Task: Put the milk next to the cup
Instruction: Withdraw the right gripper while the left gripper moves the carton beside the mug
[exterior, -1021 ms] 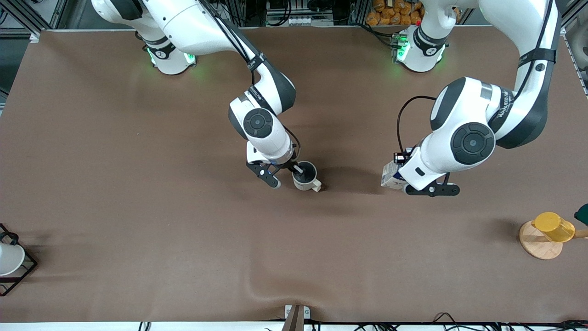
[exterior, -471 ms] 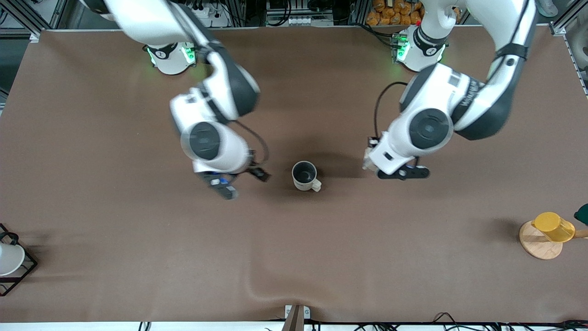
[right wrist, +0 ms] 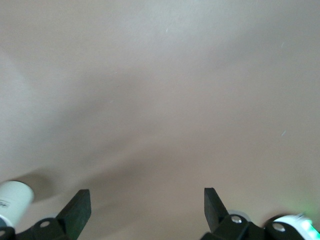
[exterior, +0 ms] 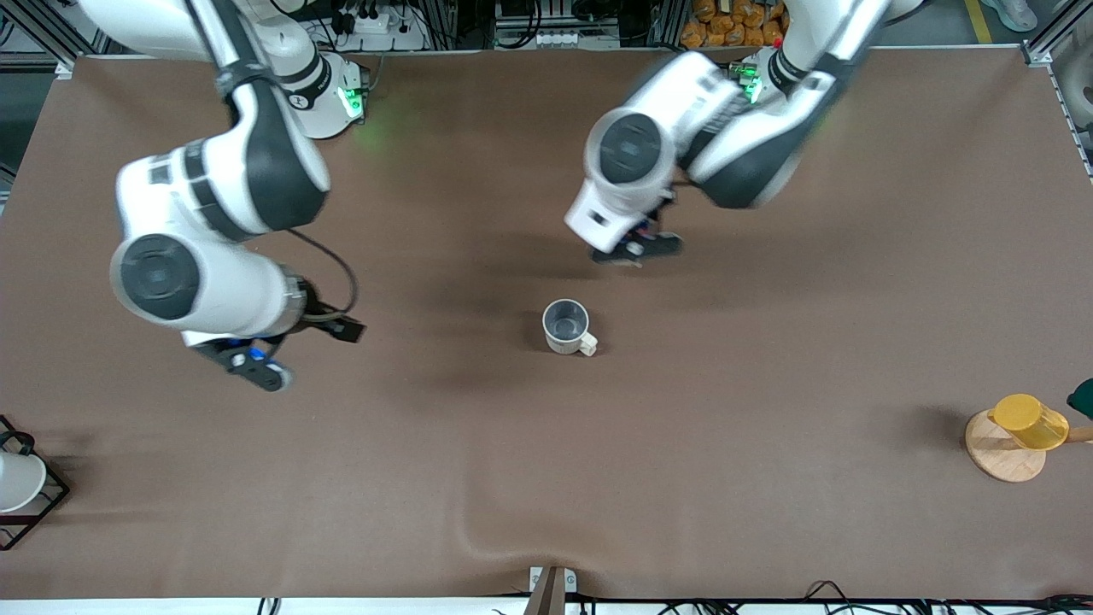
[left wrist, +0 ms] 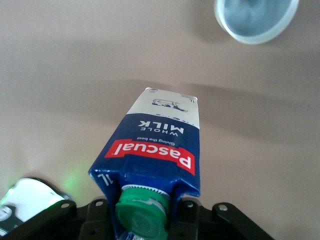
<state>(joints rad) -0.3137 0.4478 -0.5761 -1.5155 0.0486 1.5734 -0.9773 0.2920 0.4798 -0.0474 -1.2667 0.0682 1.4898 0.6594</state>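
The right arm has swung off the cup (exterior: 566, 325) since a second ago. The left gripper (exterior: 636, 248), fingers clamped on the milk (left wrist: 155, 150), hangs above bare counter (exterior: 768, 384); the right gripper (exterior: 256, 367), fingers apart, hangs empty toward the right arm's end. Setting down remains.

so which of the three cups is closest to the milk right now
The off-white mug mid-table, grey inside, with a side handle. The yellow cup and the wire-framed white cup sit at the table's ends.

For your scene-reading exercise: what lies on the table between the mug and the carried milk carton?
Nothing: the left wrist view shows bare brown table between the milk, clamped in the left gripper, and the cup.
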